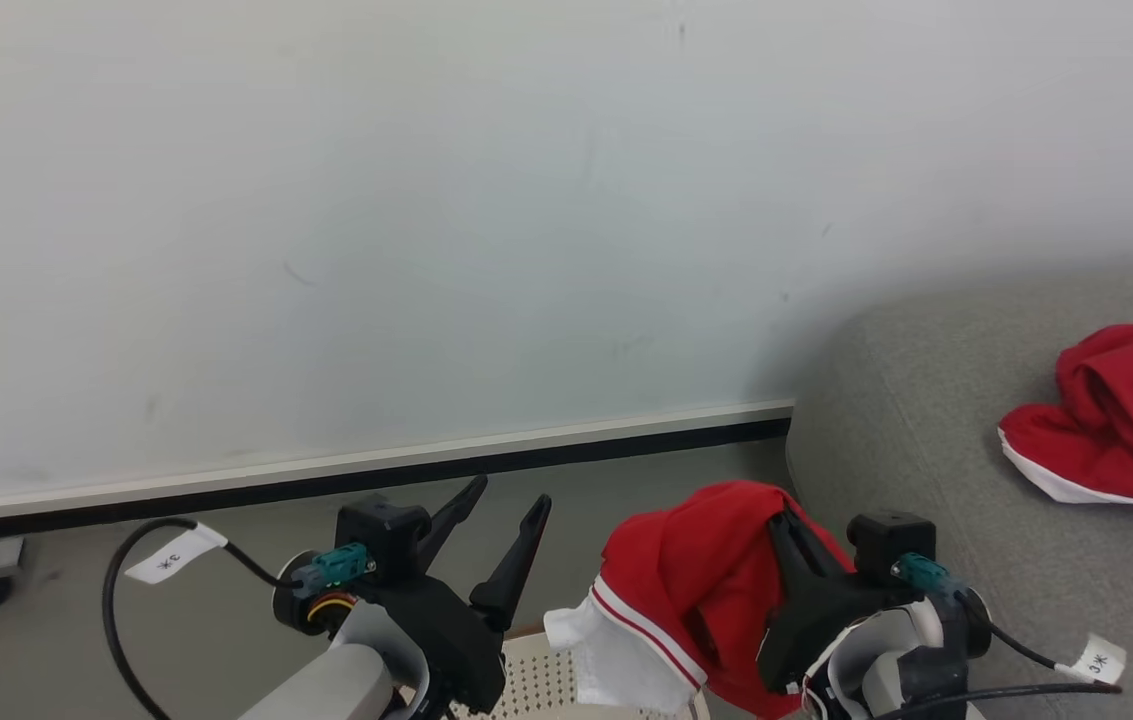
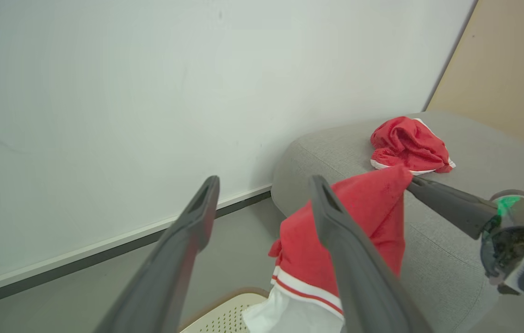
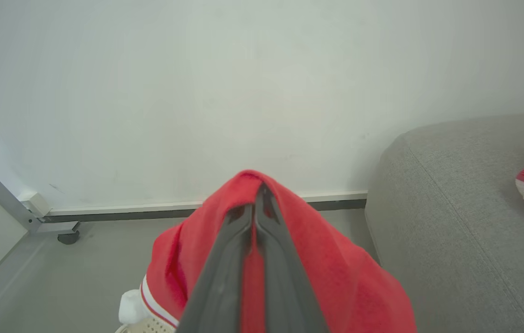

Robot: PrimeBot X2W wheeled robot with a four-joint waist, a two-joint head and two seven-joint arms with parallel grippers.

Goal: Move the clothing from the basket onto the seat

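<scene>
right gripper (image 3: 257, 194) pinches the held garment (image 1: 686, 570), which hangs over the basket (image 1: 538, 682), just left of the seat (image 1: 916, 450). left gripper (image 1: 511, 497) is spread and holds nothing. a 2nd garment (image 1: 1116, 420) lies on the seat, far right. the carry goes best rightward and high, so the white hem (image 1: 616, 665) clears the seat's rounded edge before release. basket contents cannot be told.

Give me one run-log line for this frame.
right gripper: shut on red garment, above basket | left gripper: open, empty | seat: second garment lying
</scene>
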